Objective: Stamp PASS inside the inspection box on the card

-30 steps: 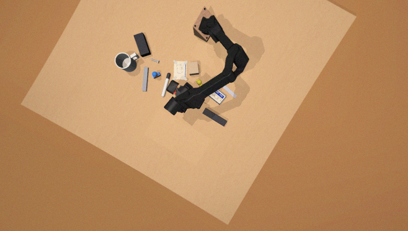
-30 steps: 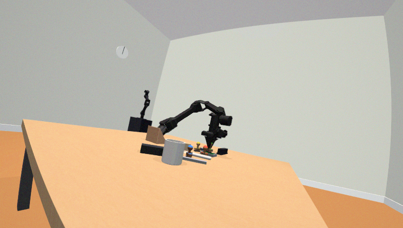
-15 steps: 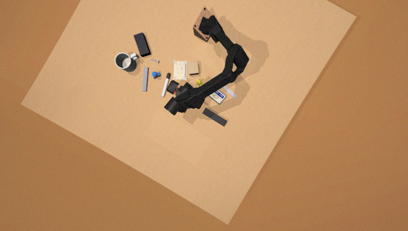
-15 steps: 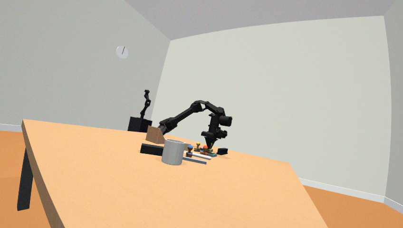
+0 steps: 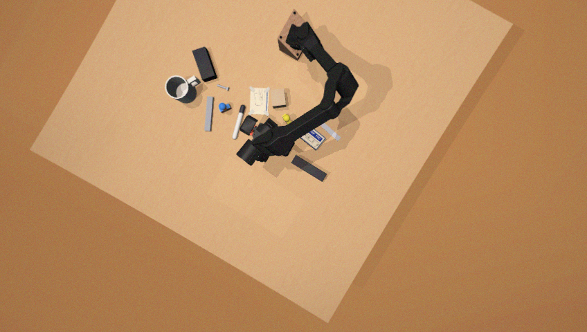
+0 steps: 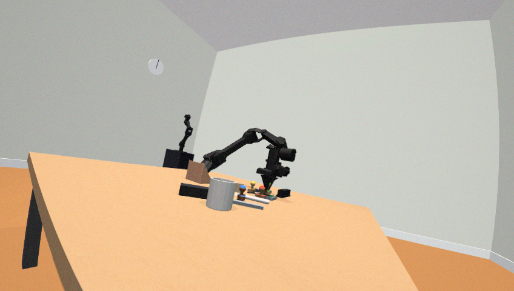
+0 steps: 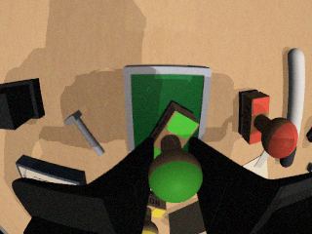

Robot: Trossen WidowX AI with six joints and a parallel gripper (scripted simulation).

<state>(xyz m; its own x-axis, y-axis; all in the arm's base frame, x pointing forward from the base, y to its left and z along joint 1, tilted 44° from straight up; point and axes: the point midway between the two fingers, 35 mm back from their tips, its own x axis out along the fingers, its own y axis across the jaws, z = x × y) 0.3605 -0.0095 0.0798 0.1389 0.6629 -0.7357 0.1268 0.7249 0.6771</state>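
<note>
My gripper point(image 7: 171, 143) point(image 6: 268, 185) is shut on the neck of the green-knobbed stamp point(image 7: 175, 178). It holds the stamp upright, with the green base point(image 7: 177, 127) right over the green ink pad point(image 7: 146, 92) point(image 6: 271, 197) in its grey frame. I cannot tell if the base touches the pad. In the top view the arm hides the stamp and the pad. The cream card point(image 5: 258, 100) with taped corners lies flat up and to the left of my wrist in the top view. Only a corner of it is in the wrist view.
A red stamp point(image 7: 279, 136) point(image 6: 262, 188) and a white marker point(image 7: 295, 85) point(image 5: 238, 122) lie beside the pad. A yellow stamp point(image 5: 286, 117), a blue stamp point(image 5: 222, 106), a blue-and-white card point(image 5: 313, 138), a dark bar point(image 5: 309, 167), a black box and a mug point(image 5: 178, 87) crowd around.
</note>
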